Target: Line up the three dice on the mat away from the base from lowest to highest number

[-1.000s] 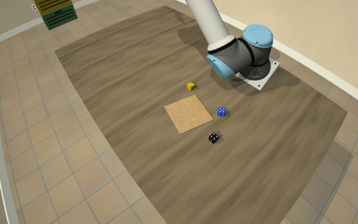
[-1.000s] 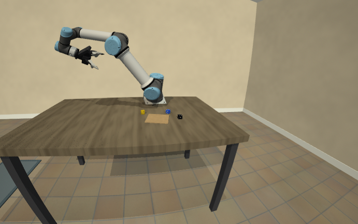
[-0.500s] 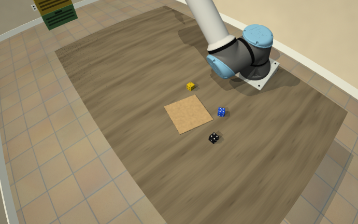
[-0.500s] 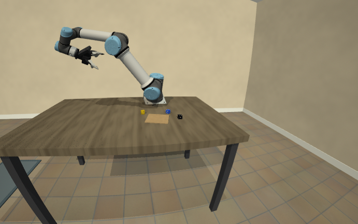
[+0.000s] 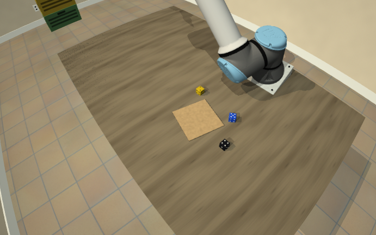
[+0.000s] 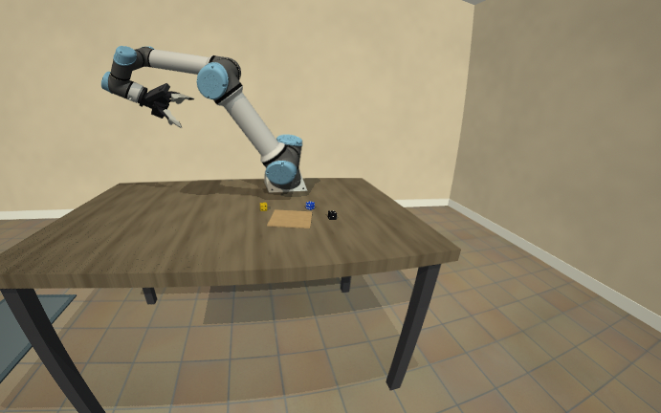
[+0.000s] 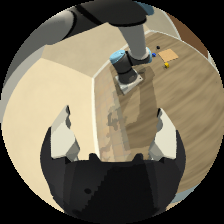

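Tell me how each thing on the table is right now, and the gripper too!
Yellow die: off the mat
Blue die: off the mat
Black die: off the mat
Mat: flat, no dice on it
Gripper: open, raised above the table

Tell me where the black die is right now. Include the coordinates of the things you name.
In the top view, the black die [image 5: 224, 144] [image 6: 332, 215] [image 7: 158, 47] sits on the table [image 5: 256, 175] [image 6: 209, 241] [image 7: 200, 115], off the mat [image 5: 197, 119] [image 6: 290, 219] [image 7: 168, 55], below its right corner and the blue die [image 5: 232, 117] [image 6: 310, 205] [image 7: 154, 55].
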